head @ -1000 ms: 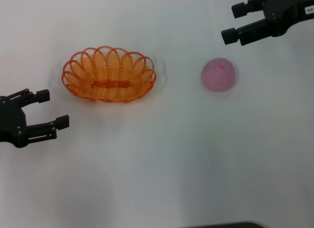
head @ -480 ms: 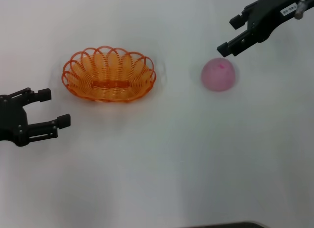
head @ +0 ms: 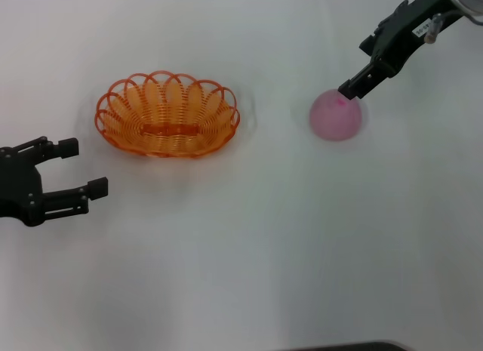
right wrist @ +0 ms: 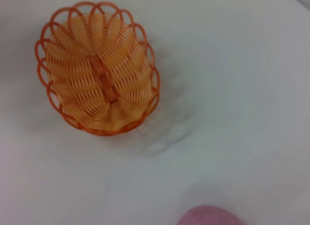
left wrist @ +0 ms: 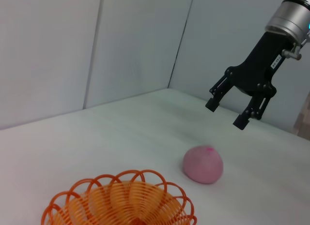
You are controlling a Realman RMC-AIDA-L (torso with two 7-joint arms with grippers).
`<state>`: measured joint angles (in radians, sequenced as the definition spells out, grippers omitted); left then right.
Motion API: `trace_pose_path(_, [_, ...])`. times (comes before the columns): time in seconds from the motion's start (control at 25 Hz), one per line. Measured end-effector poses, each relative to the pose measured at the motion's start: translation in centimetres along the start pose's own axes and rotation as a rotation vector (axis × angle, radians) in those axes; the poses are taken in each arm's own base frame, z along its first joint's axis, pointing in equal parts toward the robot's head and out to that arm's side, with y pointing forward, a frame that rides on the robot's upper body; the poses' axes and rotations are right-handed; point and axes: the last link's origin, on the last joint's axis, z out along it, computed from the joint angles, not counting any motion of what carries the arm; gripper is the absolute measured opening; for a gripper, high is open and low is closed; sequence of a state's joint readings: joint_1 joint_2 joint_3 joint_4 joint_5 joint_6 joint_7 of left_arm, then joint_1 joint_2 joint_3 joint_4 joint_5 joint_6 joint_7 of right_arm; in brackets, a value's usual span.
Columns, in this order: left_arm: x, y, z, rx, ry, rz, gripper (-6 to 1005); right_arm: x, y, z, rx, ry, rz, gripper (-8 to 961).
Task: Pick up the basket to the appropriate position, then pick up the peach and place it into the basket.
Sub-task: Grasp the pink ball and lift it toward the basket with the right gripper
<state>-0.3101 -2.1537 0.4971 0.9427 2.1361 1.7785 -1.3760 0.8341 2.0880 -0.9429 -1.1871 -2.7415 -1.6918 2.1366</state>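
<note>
- The basket sits on the white bench in the upper left part of the head view, flat on its base, nothing inside it. The right wrist view looks straight down into it, and it's just bare orange loops.
- The peach is in the upper right of the head view, resting on the bench well apart from the basket, pink mark facing up. It also shows at the lower edge of the right wrist view and at center right of the left wrist view, beyond the basket's rim.
- The right pincer comes in from the upper right corner of the head view and hangs right over the peach's far edge. The left wrist view shows its 2 fingers spread apart with a clear gap between fingertips and fruit, so it's open and not gripping anything.
- The left pincer is at the left edge of the head view, below and left of the basket, not touching it. Its 2 fingers are wide apart and hold nothing.
</note>
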Motion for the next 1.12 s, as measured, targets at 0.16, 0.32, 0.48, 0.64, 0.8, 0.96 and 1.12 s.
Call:
trace_pose_path(0.16, [-0.1, 0.0, 0.0, 0.001, -0.008, -0.001, 884, 0.0, 0.0, 0.7, 0.007, 0.025, 0.003, 917])
trace_pose_path(0.32, [-0.2, 0.0, 0.1, -0.001, -0.007, -0.006, 884, 0.0, 0.0, 0.9, 0.006, 0.03, 0.0, 917])
trace_pose_path(0.48, [-0.3, 0.1, 0.2, -0.005, -0.005, -0.013, 884, 0.2, 0.1, 2.0, -0.007, 0.043, 0.007, 916])
trace_pose_path(0.64, [-0.3, 0.1, 0.2, -0.004, -0.004, -0.012, 884, 0.3, 0.2, 3.3, -0.015, 0.06, 0.013, 916])
trace_pose_path(0.8, [-0.3, 0.1, 0.3, -0.005, -0.003, -0.013, 884, 0.4, 0.2, 4.4, -0.017, 0.072, 0.014, 917])
trace_pose_path(0.96, [-0.4, 0.1, 0.1, 0.003, 0.003, -0.015, 884, 0.6, 0.2, 5.2, -0.012, 0.077, 0.021, 912])
trace_pose_path(1.12, [-0.5, 0.2, 0.4, -0.005, 0.008, -0.024, 884, 0.7, 0.1, 5.8, -0.011, 0.082, 0.024, 905])
